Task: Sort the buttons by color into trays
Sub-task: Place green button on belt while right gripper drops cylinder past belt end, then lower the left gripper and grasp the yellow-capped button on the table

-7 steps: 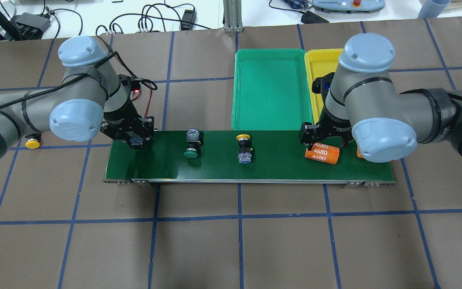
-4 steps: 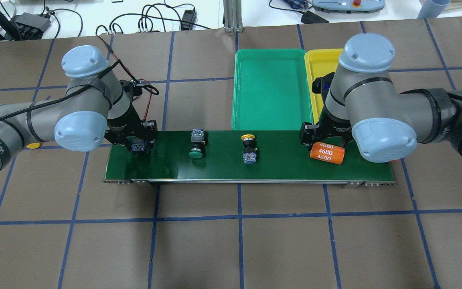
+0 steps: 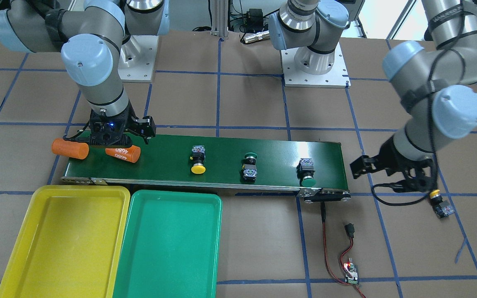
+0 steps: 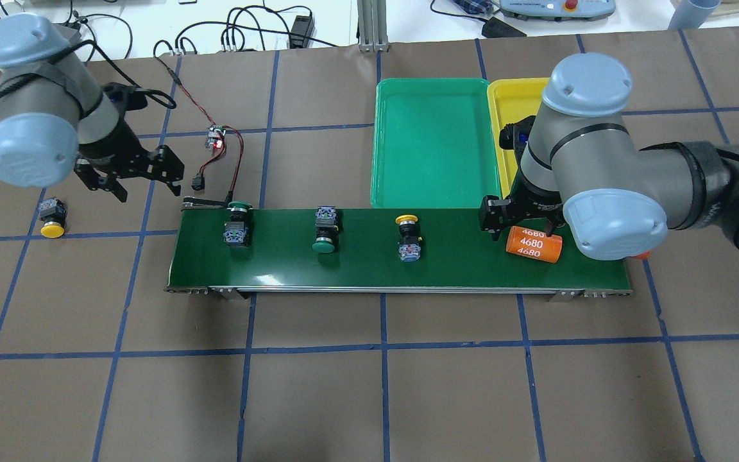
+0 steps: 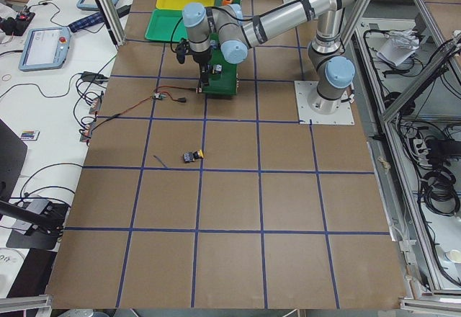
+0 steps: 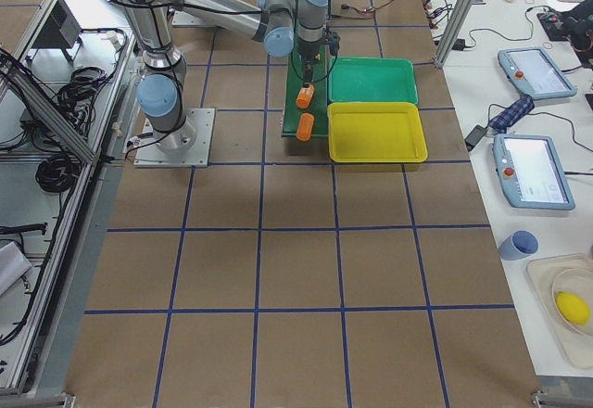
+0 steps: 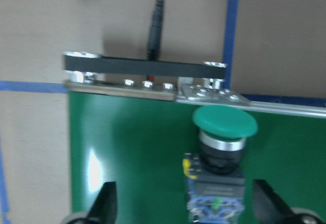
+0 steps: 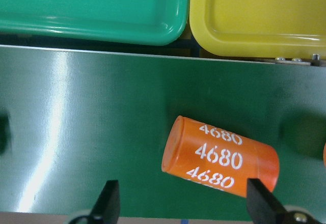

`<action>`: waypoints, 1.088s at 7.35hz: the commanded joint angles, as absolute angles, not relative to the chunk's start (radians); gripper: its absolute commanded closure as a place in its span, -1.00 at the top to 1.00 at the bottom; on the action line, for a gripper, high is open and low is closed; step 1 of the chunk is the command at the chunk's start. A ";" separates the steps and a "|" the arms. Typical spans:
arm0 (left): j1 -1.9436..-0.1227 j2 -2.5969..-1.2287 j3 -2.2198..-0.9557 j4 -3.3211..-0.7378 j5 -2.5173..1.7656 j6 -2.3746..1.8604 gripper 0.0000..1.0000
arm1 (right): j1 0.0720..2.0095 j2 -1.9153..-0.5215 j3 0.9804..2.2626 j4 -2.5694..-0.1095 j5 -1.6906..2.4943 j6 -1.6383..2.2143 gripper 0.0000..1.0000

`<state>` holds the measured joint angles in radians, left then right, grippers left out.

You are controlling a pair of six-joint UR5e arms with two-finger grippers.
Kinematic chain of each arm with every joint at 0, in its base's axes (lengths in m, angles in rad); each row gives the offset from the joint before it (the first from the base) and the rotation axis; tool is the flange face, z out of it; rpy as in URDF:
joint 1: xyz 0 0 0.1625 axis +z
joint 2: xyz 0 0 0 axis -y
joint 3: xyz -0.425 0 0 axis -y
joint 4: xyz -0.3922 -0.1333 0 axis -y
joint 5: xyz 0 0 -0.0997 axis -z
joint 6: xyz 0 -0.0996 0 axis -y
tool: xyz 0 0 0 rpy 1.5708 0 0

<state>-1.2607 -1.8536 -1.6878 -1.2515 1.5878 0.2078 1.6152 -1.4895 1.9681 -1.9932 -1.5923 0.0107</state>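
Three buttons lie on the dark-green belt (image 4: 459,266): a green-capped one (image 4: 237,224) at its left end, a green-capped one (image 4: 325,235) and a yellow-capped one (image 4: 408,237). A second yellow-capped button (image 4: 52,221) lies on the table to the left. My left gripper (image 4: 149,191) is open and empty, off the belt between the two. Its wrist view shows the end green button (image 7: 224,152). My right gripper (image 4: 523,228) is open over the orange "4680" cylinder (image 4: 533,244), not gripping it. The green tray (image 4: 433,141) and yellow tray (image 4: 510,102) stand behind the belt.
A second orange cylinder (image 3: 71,149) lies at the belt's end by the right arm. A small circuit board (image 4: 217,138) with red and black wires lies behind the belt's left end. Blue tape lines grid the brown table.
My left gripper let go of the green-capped button on the belt's left end and swung up and left. The things on the belt shifted a little right. The right arm stayed.
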 commanded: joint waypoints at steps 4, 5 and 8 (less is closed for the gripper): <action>-0.977 -2.215 -1.377 -1.180 1.612 0.285 1.00 | 1.617 -1.489 1.967 -1.994 -1.589 0.012 0.79; -0.957 -2.244 -1.378 -1.172 1.612 0.293 1.00 | 1.617 -1.489 1.968 -1.994 -1.589 0.012 0.79; -0.940 -2.258 -1.420 -1.172 1.612 0.291 1.00 | 1.618 -1.489 1.968 -1.994 -1.589 0.012 0.80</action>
